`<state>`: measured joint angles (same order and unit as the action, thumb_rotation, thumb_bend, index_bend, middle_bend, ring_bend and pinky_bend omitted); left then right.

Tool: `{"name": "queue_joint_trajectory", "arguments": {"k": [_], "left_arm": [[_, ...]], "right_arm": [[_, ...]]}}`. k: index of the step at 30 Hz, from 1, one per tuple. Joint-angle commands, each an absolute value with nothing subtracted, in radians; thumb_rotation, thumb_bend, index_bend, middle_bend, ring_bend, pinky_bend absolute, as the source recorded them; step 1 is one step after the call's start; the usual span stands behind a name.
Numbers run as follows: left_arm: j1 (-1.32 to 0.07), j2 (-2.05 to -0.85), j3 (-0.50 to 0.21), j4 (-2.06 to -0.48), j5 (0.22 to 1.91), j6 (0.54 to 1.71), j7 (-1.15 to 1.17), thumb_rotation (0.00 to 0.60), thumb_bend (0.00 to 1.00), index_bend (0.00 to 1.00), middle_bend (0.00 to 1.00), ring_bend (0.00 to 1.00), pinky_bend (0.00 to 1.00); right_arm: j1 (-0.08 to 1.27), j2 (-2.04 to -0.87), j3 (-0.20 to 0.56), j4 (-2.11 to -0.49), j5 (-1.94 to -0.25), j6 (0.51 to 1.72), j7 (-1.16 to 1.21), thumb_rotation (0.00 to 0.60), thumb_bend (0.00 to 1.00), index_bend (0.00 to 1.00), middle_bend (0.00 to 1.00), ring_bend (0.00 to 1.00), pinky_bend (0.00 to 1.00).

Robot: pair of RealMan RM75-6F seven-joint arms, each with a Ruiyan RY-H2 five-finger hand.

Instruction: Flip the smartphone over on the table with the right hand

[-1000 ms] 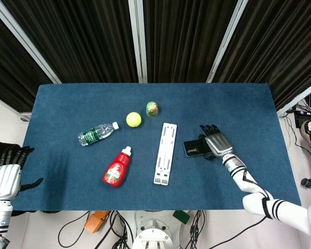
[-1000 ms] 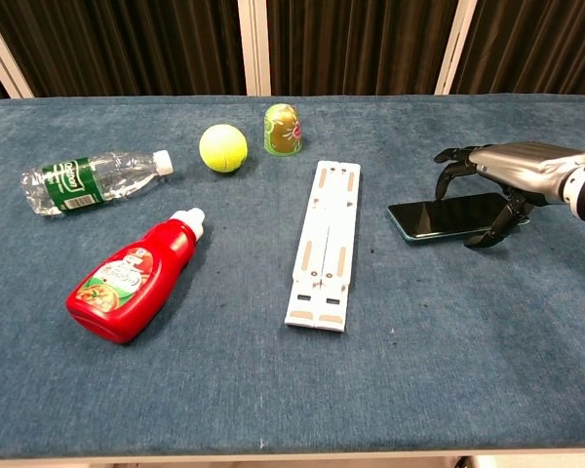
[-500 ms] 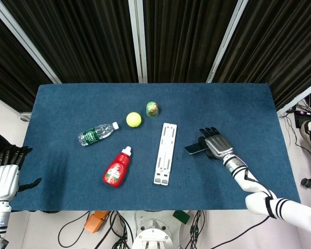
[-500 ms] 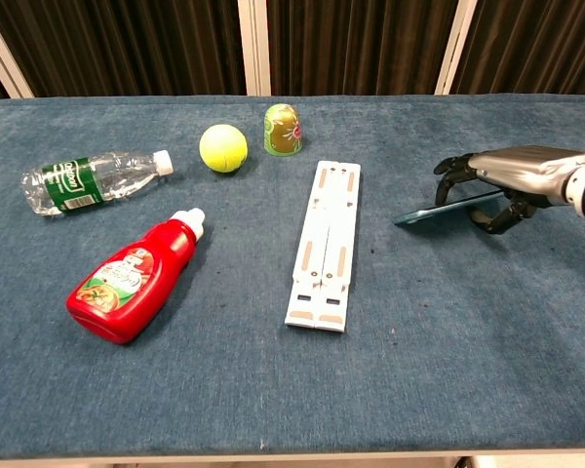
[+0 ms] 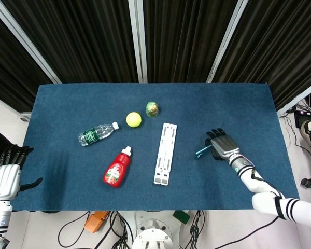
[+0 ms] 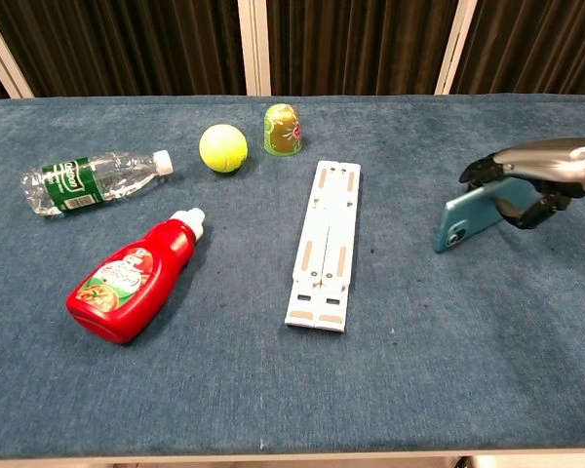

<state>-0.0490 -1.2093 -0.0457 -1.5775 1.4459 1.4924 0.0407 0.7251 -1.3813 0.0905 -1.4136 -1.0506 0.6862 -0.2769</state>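
The smartphone (image 6: 468, 218) is tilted up steeply on a long edge, its teal back with the camera facing me in the chest view; from the head view the smartphone (image 5: 201, 152) shows as a thin teal sliver. My right hand (image 6: 531, 179) grips its right end, fingers curled over the top edge. That right hand (image 5: 224, 146) sits right of the white stand in the head view. My left hand (image 5: 6, 174) hangs off the table's left front corner, fingers spread and holding nothing.
A white folding stand (image 6: 323, 243) lies left of the phone. A red ketchup bottle (image 6: 135, 278), a water bottle (image 6: 86, 179), a tennis ball (image 6: 223, 147) and a green egg-shaped toy (image 6: 283, 129) lie further left. The blue table (image 6: 439, 351) spreads below the phone.
The phone went from lying flat, screen up, to standing steeply on a long edge with its teal back showing. My right hand tipped it up by its right end and drew rightward.
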Motion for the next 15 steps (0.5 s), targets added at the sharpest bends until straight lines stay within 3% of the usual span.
{"name": "queue_joint_trajectory", "arguments": {"k": [1, 5, 10, 15], "left_arm": [[-0.047, -1.209, -0.046, -1.577, 1.445, 1.494, 0.040, 0.600, 0.03, 0.17, 0.12, 0.02, 0.00], [-0.045, -1.207, -0.044, -1.579, 1.448, 1.497, 0.041, 0.600, 0.03, 0.17, 0.12, 0.02, 0.00], [-0.044, -1.207, -0.045, -1.582, 1.449, 1.501, 0.042, 0.600, 0.03, 0.17, 0.12, 0.02, 0.00], [-0.045, -1.205, -0.045, -1.584, 1.453, 1.502, 0.043, 0.600, 0.03, 0.17, 0.12, 0.02, 0.00]], "right_arm": [[0.746, -1.414, 0.099, -1.383, -1.020, 0.694, -0.307, 0.600, 0.85, 0.26, 0.16, 0.00, 0.06], [0.758, -1.444, 0.112, -1.358, -1.005, 0.715, -0.312, 0.600, 0.85, 0.13, 0.16, 0.00, 0.06], [0.757, -1.449, 0.125, -1.345, -1.017, 0.743, -0.294, 0.600, 0.85, 0.09, 0.16, 0.00, 0.06], [0.694, -1.392, 0.126, -1.421, -1.075, 0.880, -0.264, 0.600, 0.85, 0.09, 0.16, 0.00, 0.06]]}}
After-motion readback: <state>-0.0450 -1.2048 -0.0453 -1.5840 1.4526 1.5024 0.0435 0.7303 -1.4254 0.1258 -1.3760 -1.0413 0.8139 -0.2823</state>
